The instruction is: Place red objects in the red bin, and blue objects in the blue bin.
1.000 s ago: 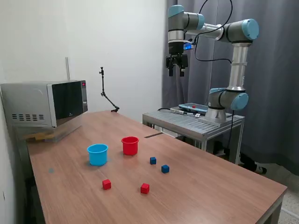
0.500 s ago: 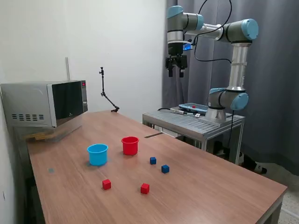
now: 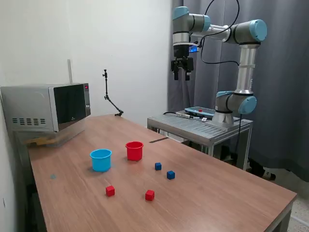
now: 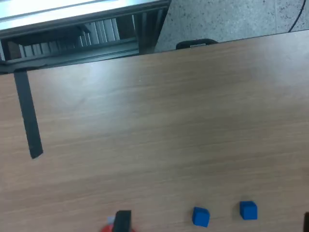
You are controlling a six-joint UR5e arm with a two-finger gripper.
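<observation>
Two small red cubes [image 3: 110, 191] [image 3: 149, 195] lie near the table's front. Behind them sit two dark blue cubes [image 3: 158, 166] [image 3: 170, 175]. The red cup [image 3: 134, 150] and the light blue cup [image 3: 101, 159] stand upright side by side further back, blue on the exterior view's left. My gripper [image 3: 182, 75] hangs high above the table's far edge, open and empty, pointing down. In the wrist view both blue cubes [image 4: 200, 216] [image 4: 248, 210] show far below, beside one dark fingertip [image 4: 123, 220]. A sliver of red [image 4: 107, 228] peeks out by that fingertip.
A microwave [image 3: 48, 106] stands at the table's back on the exterior view's left. A thin black jointed stand [image 3: 110, 99] rises near the wall. The metal stand [image 3: 200, 126] carrying the arm's base adjoins the table. A black tape strip [image 4: 29, 118] lies on the wood.
The gripper has not moved. The cubes and cups have not moved.
</observation>
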